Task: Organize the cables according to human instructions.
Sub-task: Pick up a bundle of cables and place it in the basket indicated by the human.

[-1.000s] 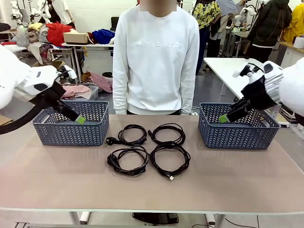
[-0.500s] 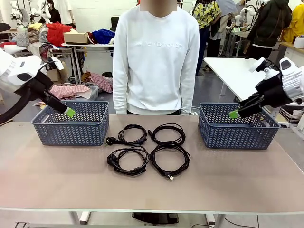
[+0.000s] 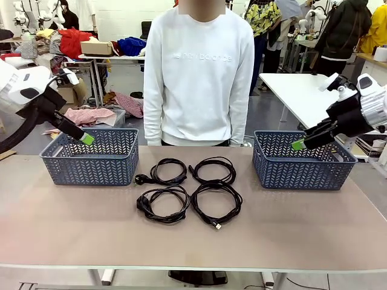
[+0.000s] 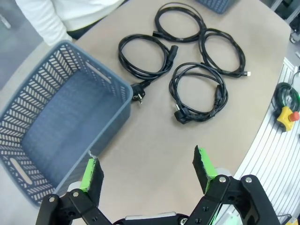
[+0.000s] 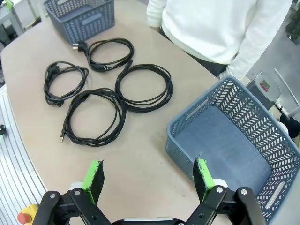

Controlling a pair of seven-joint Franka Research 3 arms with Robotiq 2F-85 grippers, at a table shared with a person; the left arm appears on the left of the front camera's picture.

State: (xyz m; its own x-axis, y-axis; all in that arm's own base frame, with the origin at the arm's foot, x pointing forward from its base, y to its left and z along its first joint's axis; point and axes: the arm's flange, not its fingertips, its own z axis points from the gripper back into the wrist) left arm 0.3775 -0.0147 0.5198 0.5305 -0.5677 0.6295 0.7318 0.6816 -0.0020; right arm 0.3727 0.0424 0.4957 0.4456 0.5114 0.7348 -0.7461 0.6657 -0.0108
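Several black coiled cables lie in a square cluster at the table's middle, between two baskets. My left gripper hangs open above the far rim of the left grey basket, with nothing between its green pads. Over the right grey basket my right gripper is also open and holds nothing. In the left wrist view the left gripper looks down on its basket and the cables. The right gripper looks down on the cables and its basket. Both baskets hold nothing.
A person in a white sweatshirt stands at the far edge behind the cables, hands out of sight. The table's near half is bare. A red stop button sits beside the table edge.
Both arms have drawn back outward and upward: the left gripper moved left, the right gripper moved right. The cables have not moved.
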